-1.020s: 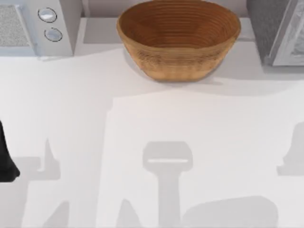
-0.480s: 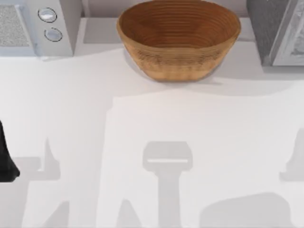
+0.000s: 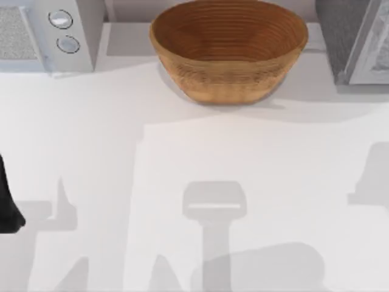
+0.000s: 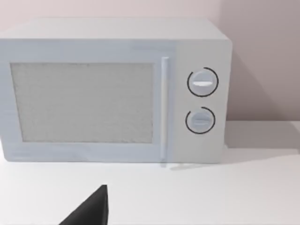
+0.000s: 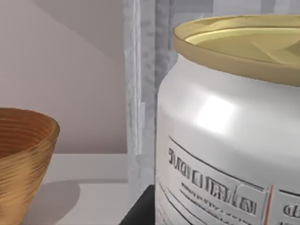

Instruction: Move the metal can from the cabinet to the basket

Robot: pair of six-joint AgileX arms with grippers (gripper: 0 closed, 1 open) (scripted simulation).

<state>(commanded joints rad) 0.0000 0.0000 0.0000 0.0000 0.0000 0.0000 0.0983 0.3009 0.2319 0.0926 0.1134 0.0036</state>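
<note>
The small silvery-white metal can (image 5: 225,140) with a dull gold-yellow top stood upright directly before the right gripper's dark finger (image 5: 140,211), against the grey speckled cabinet (image 5: 145,93) with its pale white-framed door; whether the fingers gripped it could not be told. The large brown woven wicker basket (image 3: 228,48) sat apart, beside the cabinet. The left gripper's dark fingertip (image 4: 89,211) faced the white two-knob appliance (image 4: 112,89), its opening indeterminable.

Left arm (image 3: 7,204) is a plain matte black tapering shape; left pincer (image 4: 89,211) shows one flat black wedge-shaped finger, without markings
</note>
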